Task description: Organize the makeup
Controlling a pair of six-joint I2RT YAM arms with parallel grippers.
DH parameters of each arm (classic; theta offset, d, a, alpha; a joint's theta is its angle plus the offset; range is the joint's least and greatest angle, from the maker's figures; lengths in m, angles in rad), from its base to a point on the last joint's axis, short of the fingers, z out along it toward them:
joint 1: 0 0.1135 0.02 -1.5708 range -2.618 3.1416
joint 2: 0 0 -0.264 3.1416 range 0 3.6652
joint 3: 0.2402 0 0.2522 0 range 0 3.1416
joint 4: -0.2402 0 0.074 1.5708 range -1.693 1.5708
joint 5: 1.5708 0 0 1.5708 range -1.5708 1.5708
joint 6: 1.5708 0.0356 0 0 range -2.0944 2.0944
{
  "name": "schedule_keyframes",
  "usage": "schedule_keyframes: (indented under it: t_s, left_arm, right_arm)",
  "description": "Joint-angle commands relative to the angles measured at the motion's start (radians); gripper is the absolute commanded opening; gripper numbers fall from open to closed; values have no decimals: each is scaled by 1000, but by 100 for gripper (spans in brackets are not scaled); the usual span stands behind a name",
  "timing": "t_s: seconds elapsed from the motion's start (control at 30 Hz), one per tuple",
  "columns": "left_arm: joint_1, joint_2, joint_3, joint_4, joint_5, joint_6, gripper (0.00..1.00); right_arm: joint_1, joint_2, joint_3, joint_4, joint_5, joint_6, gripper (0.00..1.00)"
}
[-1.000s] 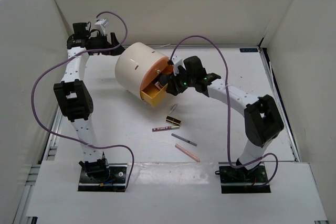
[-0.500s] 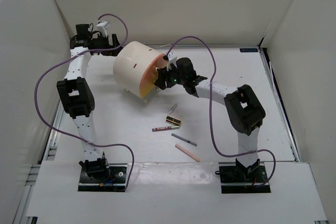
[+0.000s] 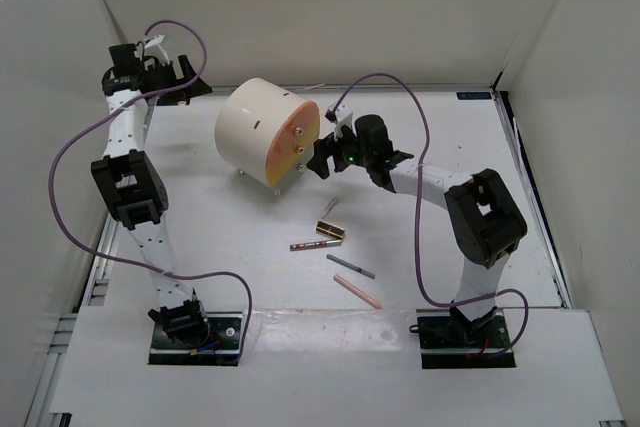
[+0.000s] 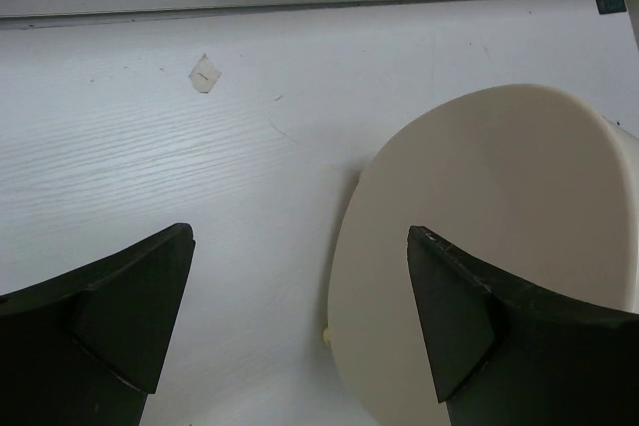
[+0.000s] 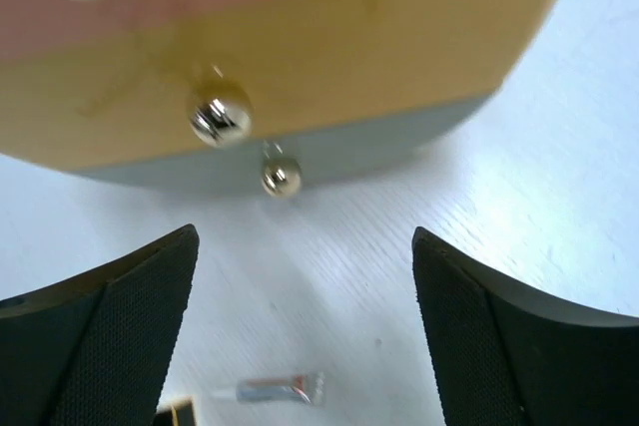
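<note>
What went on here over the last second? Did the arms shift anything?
The right tool pushed the yellow drawer shut into the cream cylinder, then opened and drew back a little, holding nothing. The left tool, open throughout, swung left, away from the cylinder. The gold compact, pink pencil, grey pencil and peach pencil stayed where they lay.

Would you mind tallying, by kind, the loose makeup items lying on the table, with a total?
Slim sticks: 3 (dark red stick, grey stick, peach stick)
Gold-and-black case: 1
Small tube: 1
Total: 5
</note>
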State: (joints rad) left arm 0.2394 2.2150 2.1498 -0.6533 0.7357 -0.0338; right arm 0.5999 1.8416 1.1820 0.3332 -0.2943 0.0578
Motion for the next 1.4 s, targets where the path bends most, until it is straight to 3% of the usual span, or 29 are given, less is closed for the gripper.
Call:
schedule_keyframes:
  t_s: [0.0, 0.2, 0.3, 0.5, 0.8, 1.0, 1.13, 1.37]
  left_arm:
    - [12, -104, 35, 6, 111, -17, 98]
    - [34, -147, 35, 21, 166, -49, 98]
    - [37, -161, 25, 33, 282, -60, 98]
    - [26, -178, -14, 37, 412, -46, 98]
    - [-37, -203, -82, 52, 351, -3, 98]
    - [-135, -178, -68, -37, 185, 107, 98]
    - [-147, -160, -58, -46, 172, 101, 98]
    - [-149, -144, -44, -52, 151, 98, 98]
  right_arm:
    - [-11, -13, -13, -61, -42, -116, 90]
    - [-11, 5, -28, -45, -80, -144, 95]
    - [0, 36, -19, -16, -105, -124, 95]
    - [20, 113, 13, 88, -63, -62, 86]
    - [38, 205, 82, 196, -69, 28, 84]
    - [41, 235, 110, 225, -46, 34, 71]
    - [41, 251, 131, 208, -65, 34, 61]
    - [41, 281, 151, 214, -49, 40, 63]
